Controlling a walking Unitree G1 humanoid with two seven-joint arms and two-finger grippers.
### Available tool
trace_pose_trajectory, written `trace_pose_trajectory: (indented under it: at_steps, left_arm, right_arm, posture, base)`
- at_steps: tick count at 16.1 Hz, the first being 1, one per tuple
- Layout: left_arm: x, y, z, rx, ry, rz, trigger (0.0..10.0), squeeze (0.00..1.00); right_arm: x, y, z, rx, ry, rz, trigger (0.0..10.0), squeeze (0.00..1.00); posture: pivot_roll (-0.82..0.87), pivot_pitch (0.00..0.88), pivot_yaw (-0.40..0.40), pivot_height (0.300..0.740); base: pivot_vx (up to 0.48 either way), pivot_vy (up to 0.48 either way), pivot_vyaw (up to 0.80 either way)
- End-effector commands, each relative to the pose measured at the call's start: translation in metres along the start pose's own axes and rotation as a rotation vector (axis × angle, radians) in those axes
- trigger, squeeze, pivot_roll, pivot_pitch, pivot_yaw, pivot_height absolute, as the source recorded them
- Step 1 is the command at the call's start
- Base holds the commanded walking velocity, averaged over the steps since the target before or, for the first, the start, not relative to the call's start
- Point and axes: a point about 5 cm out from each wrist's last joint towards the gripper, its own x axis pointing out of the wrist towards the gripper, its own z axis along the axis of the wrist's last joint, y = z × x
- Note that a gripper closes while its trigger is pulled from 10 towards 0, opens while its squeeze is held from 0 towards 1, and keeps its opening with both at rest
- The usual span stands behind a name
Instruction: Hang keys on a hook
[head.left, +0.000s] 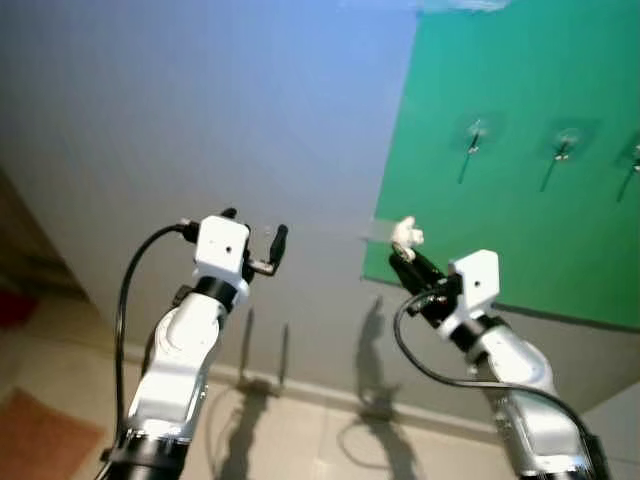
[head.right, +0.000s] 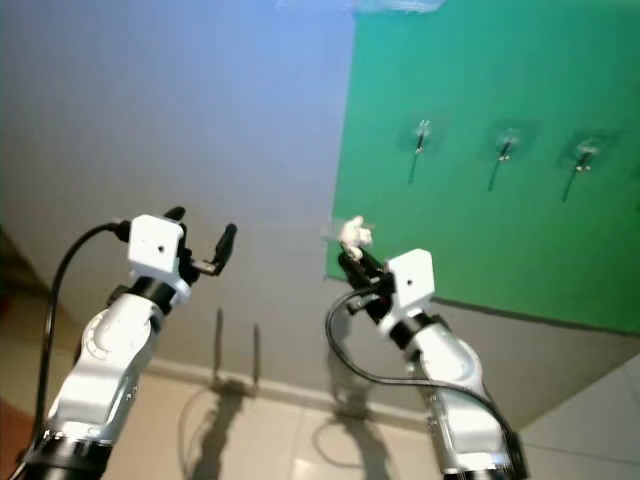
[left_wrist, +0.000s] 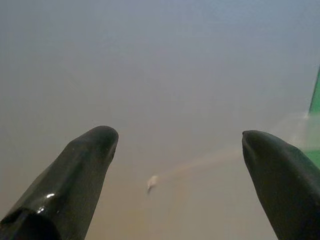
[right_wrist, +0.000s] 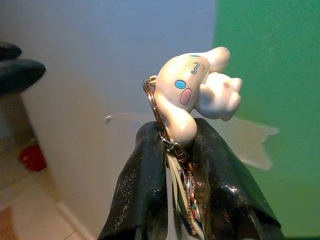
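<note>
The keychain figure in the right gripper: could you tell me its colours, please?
The keychain figure is white with blue eyes and pink cheeks, clearest in the right wrist view.

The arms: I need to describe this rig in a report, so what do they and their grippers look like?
Both arms are glossy silver with rounded segments and black bands low down. Each wrist carries a white boxy camera block with a small dark hole, and a black cable loops from it. The left gripper and right gripper each have two long, glossy black fingers with rounded tips.

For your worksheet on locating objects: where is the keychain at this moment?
The keychain is clamped between the fingers of the right gripper, raised on the robot's right near the lower left corner of the green board, below its hooks.
</note>
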Motion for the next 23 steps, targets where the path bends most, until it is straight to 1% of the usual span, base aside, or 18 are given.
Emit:
trace_pose_trajectory:
  at_steps: [1,4,6,7,10,12,14,17,19,20,21,23]
  left_arm:
    - [0.001,-0.001,0.005,0.017,-0.021,0.000,10.0,0.00]
    - [-0.001,-0.001,0.005,0.018,-0.020,0.010,10.0,0.00]
    - [0.002,0.002,0.008,0.017,-0.029,0.030,10.0,0.00]
    - [0.002,0.001,0.008,0.018,-0.030,0.030,10.0,0.00]
    - [0.002,-0.002,0.010,0.055,-0.028,-0.016,10.0,0.00]
    - [0.001,-0.002,0.009,0.058,-0.022,-0.046,10.0,0.00]
    - [0.001,-0.003,0.010,0.073,-0.025,-0.067,10.0,0.00]
    - [0.003,-0.006,0.012,0.101,-0.027,-0.101,10.0,0.00]
    - [0.003,-0.006,0.013,0.100,-0.032,-0.110,10.0,0.00]
    - [0.004,-0.005,0.014,0.098,-0.035,-0.110,10.0,0.00]
    - [0.004,-0.006,0.014,0.093,-0.036,-0.114,10.0,0.00]
    - [0.002,-0.010,0.016,0.087,-0.042,-0.149,10.0,0.00]
  right_arm:
    - [0.003,0.000,0.015,-0.022,-0.066,0.026,10.0,0.00]
    - [0.008,0.003,0.020,-0.028,-0.069,0.055,10.0,0.00]
    - [0.016,0.005,0.028,-0.020,-0.097,0.058,10.0,0.00]
    - [0.018,0.005,0.029,-0.020,-0.104,0.056,10.0,0.00]
    - [0.024,0.006,0.038,-0.004,-0.135,0.054,10.0,0.00]
    - [0.029,0.013,0.047,-0.035,-0.157,0.107,10.0,0.00]
    - [0.034,0.016,0.054,-0.048,-0.171,0.119,10.0,0.00]
    - [0.040,0.015,0.061,-0.061,-0.189,0.094,10.0,0.00]
    - [0.046,0.016,0.065,-0.079,-0.192,0.075,10.0,0.00]
    - [0.053,0.014,0.068,-0.078,-0.182,0.027,10.0,0.00]
    - [0.058,0.014,0.069,-0.077,-0.177,0.011,10.0,0.00]
    - [0.076,0.022,0.073,-0.087,-0.180,0.031,10.0,0.00]
  posture:
    - [-0.01,0.000,-0.023,0.740]
    - [-0.01,0.000,-0.030,0.740]
    - [-0.01,0.000,-0.035,0.740]
    - [-0.01,0.000,-0.035,0.740]
    - [0.00,0.000,-0.040,0.740]
    - [0.00,0.000,-0.034,0.740]
    - [0.01,0.000,-0.032,0.740]
    - [0.01,0.000,-0.025,0.740]
    - [0.01,0.000,-0.020,0.740]
    - [0.01,0.000,-0.015,0.740]
    - [0.01,0.000,-0.013,0.740]
    - [0.01,0.000,-0.007,0.740]
  base:
    - [0.000,-0.420,0.00]
    - [0.000,-0.420,0.00]
    - [0.000,-0.409,0.00]
    - [0.000,-0.296,0.00]
    - [0.000,0.000,0.00]
    - [0.000,0.000,0.00]
    - [0.000,0.000,0.00]
    - [0.000,0.000,0.00]
    - [0.000,0.000,0.00]
    - [0.000,0.000,0.00]
    - [0.000,0.000,0.00]
    - [0.000,0.000,0.00]
